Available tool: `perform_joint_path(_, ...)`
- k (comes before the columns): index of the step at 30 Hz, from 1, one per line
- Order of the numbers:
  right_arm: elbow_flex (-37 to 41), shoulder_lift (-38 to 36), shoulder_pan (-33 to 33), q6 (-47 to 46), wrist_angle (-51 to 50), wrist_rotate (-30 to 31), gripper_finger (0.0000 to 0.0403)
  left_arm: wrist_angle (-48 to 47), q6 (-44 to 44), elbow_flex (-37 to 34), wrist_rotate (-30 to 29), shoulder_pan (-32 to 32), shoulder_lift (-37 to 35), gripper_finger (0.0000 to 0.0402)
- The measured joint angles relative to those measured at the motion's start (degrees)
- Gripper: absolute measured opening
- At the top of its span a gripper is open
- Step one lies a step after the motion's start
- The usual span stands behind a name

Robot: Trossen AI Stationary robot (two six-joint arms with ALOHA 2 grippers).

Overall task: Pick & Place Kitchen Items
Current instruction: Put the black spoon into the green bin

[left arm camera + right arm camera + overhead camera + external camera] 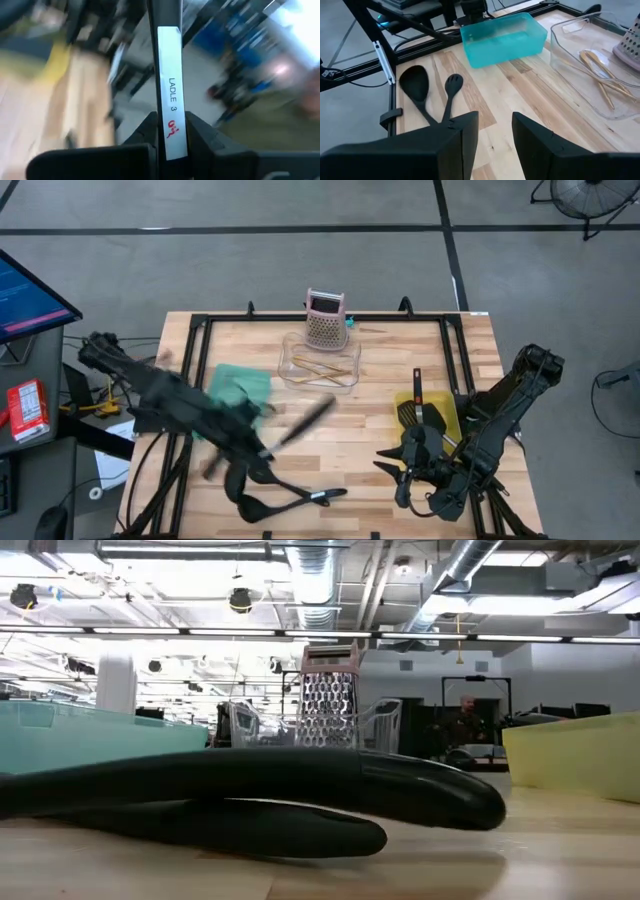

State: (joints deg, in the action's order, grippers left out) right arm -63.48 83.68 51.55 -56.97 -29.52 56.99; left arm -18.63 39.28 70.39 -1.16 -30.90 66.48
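Note:
My left gripper [260, 446] [172, 134] is shut on a black ladle [312, 416], which shows as a blurred streak over the table next to the teal bin [240, 390]. Its handle carries a white label reading "LADLE 3" [171, 95]. Two black utensils [290, 500] [420, 90] lie flat on the table at its near edge, filling the low view [300, 795]. Pale wooden sticks [322, 367] [602, 75] lie in a clear container [296, 346]. A black slotted turner [407, 415] and a red-marked handle [417, 387] rest in the yellow bin [448, 420]. My right gripper [393, 464] [495, 125] is open and empty. My left gripper pinches the ladle's handle at its labelled stretch [172, 120] between its two fingers [149, 131], which lie across the handle. The handle runs on past the fingers. In the high view the ladle is slanted beside the teal bin; its ends are blurred.
A pink perforated box grater [325, 320] [330, 700] stands upright at the far edge behind the clear container. Black frame rails [195, 355] run along the table's sides. Bare wood [350, 430] lies between the two grippers.

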Motion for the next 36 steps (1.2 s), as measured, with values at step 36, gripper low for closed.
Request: perform_joint_path(36,0.0,0.0,-1.0,0.1,0.0,0.0,0.0118,-22.0,3.4,-9.5,-46.0,9.5,-11.5,0.0041)
